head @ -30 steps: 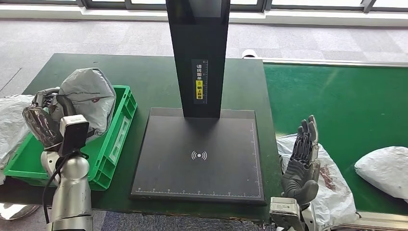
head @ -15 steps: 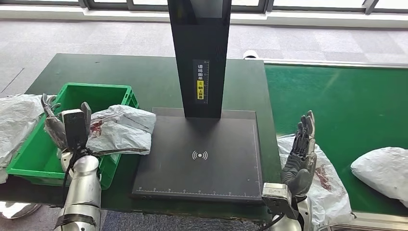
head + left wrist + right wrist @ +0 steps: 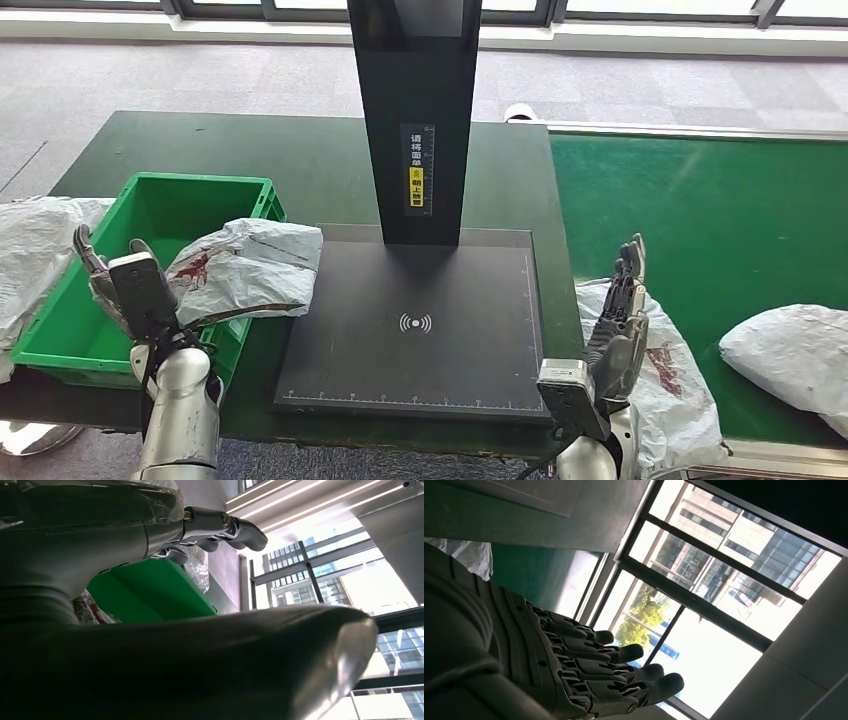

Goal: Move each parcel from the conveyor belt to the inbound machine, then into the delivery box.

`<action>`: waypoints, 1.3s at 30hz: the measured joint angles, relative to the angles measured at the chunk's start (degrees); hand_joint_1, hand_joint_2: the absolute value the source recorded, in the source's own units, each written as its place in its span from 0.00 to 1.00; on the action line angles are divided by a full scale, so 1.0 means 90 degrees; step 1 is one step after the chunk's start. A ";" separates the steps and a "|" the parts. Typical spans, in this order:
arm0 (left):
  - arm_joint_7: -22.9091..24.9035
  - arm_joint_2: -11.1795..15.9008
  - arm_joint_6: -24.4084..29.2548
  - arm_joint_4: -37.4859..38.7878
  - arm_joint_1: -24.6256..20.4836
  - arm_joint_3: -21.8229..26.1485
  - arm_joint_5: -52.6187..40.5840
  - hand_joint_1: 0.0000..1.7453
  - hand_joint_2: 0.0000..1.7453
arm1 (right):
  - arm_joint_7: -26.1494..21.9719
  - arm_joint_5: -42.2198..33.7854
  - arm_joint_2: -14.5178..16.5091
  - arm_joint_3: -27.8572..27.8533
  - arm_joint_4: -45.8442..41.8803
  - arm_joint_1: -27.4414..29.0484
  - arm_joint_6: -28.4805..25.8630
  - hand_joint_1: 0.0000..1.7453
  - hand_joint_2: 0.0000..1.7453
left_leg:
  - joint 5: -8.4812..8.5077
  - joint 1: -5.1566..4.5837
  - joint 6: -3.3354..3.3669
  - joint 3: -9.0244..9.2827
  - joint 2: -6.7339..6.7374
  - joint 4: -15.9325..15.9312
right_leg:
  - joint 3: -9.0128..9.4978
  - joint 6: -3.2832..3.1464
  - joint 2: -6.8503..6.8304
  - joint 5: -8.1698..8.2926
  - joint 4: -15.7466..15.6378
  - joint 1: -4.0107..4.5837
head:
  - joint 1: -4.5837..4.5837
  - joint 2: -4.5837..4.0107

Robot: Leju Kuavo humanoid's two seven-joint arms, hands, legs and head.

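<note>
Four grey parcels seen from the head view: one (image 3: 250, 268) draped over the right rim of the green box (image 3: 62, 330), partly spilling onto the black scanner plate (image 3: 415, 325); a second (image 3: 670, 380) at the near edge of the green belt (image 3: 700, 220), under and behind the right hand (image 3: 620, 335); a third (image 3: 790, 352) farther right on the belt; a fourth left of the green box. Left hand (image 3: 105, 285) just beside the first parcel's left end, fingers spread upward, holding nothing; contact with the bag impossible to judge. Right hand upright, fingers straight and loosely apart, empty. Left wrist view adds the thumb (image 3: 220, 527) against the box's green wall (image 3: 150, 592). Right wrist view adds straight dark fingers (image 3: 624, 675) before a window, plus a corner of bag (image 3: 469, 555)
</note>
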 joint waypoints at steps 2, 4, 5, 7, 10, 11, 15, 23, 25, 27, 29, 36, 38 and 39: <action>-0.0072 -0.0001 -0.0152 -0.0089 0.0055 -0.0063 0.0186 0.00 0.00 | 0.0055 0.0025 -0.0001 -0.0001 0.0014 0.0005 0.0010 0.00 0.00 | 0.0000 0.0000 0.0000 -0.0001 0.0000 0.0000 | -0.0002 0.0000 0.0000 0.0000 0.0000 0.0000 | 0.0000 -0.0001; -0.0272 -0.0026 -0.0460 -0.0338 0.0226 -0.0171 0.0543 0.00 0.00 | 0.0235 0.0181 -0.0005 -0.0027 0.0016 0.0043 0.0070 0.00 0.50 | -0.0001 0.0000 -0.0001 -0.0001 0.0002 0.0000 | -0.0004 0.0000 0.0003 -0.0001 0.0000 0.0000 | 0.0000 -0.0001; -0.0376 -0.0055 -0.0681 -0.0558 0.0383 -0.0276 0.0743 0.00 0.00 | 0.0389 0.0361 -0.0012 -0.0068 0.0011 0.0085 0.0128 0.00 0.75 | -0.0003 -0.0001 0.0000 -0.0001 0.0003 0.0000 | -0.0005 0.0001 0.0005 -0.0001 -0.0001 0.0000 | 0.0000 -0.0001; -0.0492 -0.0112 -0.1388 -0.1078 0.0778 -0.0583 0.1137 0.00 0.00 | 0.0807 0.0955 -0.0041 -0.0226 -0.0007 0.0194 0.0322 0.00 1.00 | -0.0007 -0.0002 0.0005 -0.0002 0.0003 0.0001 | -0.0006 0.0005 0.0005 -0.0005 -0.0003 -0.0003 | 0.0000 -0.0001; -0.0655 -0.0152 -0.2656 -0.1705 0.1399 -0.1194 0.1429 0.00 0.00 | 0.1514 0.2121 -0.0183 -0.0588 0.0042 0.0356 0.0761 0.00 1.00 | -0.0018 -0.0005 0.0018 -0.0008 0.0002 0.0001 | -0.0001 0.0015 0.0003 -0.0011 -0.0012 -0.0007 | 0.0001 -0.0001; -0.0804 -0.0179 -0.2872 -0.1905 0.1624 -0.1393 0.1417 0.00 0.00 | 0.1712 0.2508 -0.0261 -0.0710 0.0139 0.0388 0.0871 0.00 1.00 | -0.0023 -0.0005 0.0022 -0.0010 0.0007 0.0000 | 0.0000 0.0017 0.0007 -0.0012 -0.0015 -0.0008 | 0.0001 -0.0001; -0.1291 -0.0280 -0.3133 -0.2687 0.2542 -0.1953 0.1604 0.00 0.00 | 0.2342 0.3765 -0.0577 -0.1012 0.0883 0.0311 0.0889 0.00 1.00 | -0.0038 -0.0007 0.0036 -0.0008 0.0032 0.0002 | -0.0002 0.0020 0.0026 -0.0012 -0.0022 -0.0010 | 0.0001 0.0000; -0.1337 -0.0376 -0.3375 -0.3346 0.3255 -0.2226 0.2035 0.00 0.00 | 0.2826 0.4379 -0.0905 -0.1112 0.1874 0.0068 0.1013 0.00 1.00 | -0.0036 -0.0006 0.0039 -0.0009 0.0006 0.0002 | 0.0005 0.0030 0.0000 -0.0019 -0.0024 -0.0007 | 0.0000 0.0000; -0.1299 -0.0400 -0.3452 -0.3395 0.3289 -0.2236 0.2007 0.00 0.00 | 0.2968 0.4508 -0.0939 -0.1112 0.1954 0.0066 0.1182 0.00 1.00 | -0.0035 -0.0005 0.0039 -0.0009 0.0006 0.0002 | 0.0005 0.0030 0.0000 -0.0019 -0.0024 -0.0007 | 0.0000 0.0000; -0.1213 -0.0431 -0.3628 -0.3413 0.3302 -0.2237 0.1972 0.00 0.00 | 0.3112 0.4655 -0.0969 -0.1112 0.2031 0.0073 0.1399 0.00 1.00 | -0.0035 -0.0006 0.0039 -0.0009 0.0006 0.0002 | 0.0005 0.0030 0.0000 -0.0019 -0.0024 -0.0007 | 0.0000 0.0000; -0.1118 -0.0465 -0.3848 -0.3415 0.3303 -0.2236 0.1974 0.00 0.00 | 0.3211 0.4770 -0.0994 -0.1112 0.2099 0.0091 0.1530 0.00 1.00 | -0.0036 -0.0006 0.0039 -0.0007 0.0007 0.0003 | 0.0006 0.0030 0.0003 -0.0019 -0.0025 -0.0008 | 0.0001 -0.0001; -0.0977 -0.0623 -0.4102 -0.3540 0.3341 -0.2165 0.1851 0.00 0.00 | 0.3421 0.5005 -0.1047 -0.1215 0.2026 0.0452 0.1844 0.00 1.00 | -0.0041 -0.0007 0.0043 -0.0005 0.0006 0.0003 | 0.0011 0.0031 0.0004 -0.0019 -0.0027 -0.0009 | 0.0001 0.0000; -0.0964 -0.0650 -0.4130 -0.3605 0.3379 -0.2111 0.1817 0.00 0.00 | 0.3428 0.5072 -0.1047 -0.1289 0.1936 0.0533 0.1936 0.00 1.00 | -0.0042 -0.0007 0.0043 -0.0001 0.0008 0.0003 | 0.0013 0.0033 0.0006 -0.0021 -0.0028 -0.0009 | -0.0001 0.0000; -0.0963 -0.0663 -0.4143 -0.3642 0.3406 -0.2084 0.1803 0.00 0.00 | 0.3428 0.5117 -0.1047 -0.1336 0.1896 0.0572 0.1968 0.00 1.00 | -0.0042 -0.0007 0.0043 -0.0001 0.0007 0.0003 | 0.0015 0.0035 0.0005 -0.0023 -0.0029 -0.0009 | -0.0001 -0.0001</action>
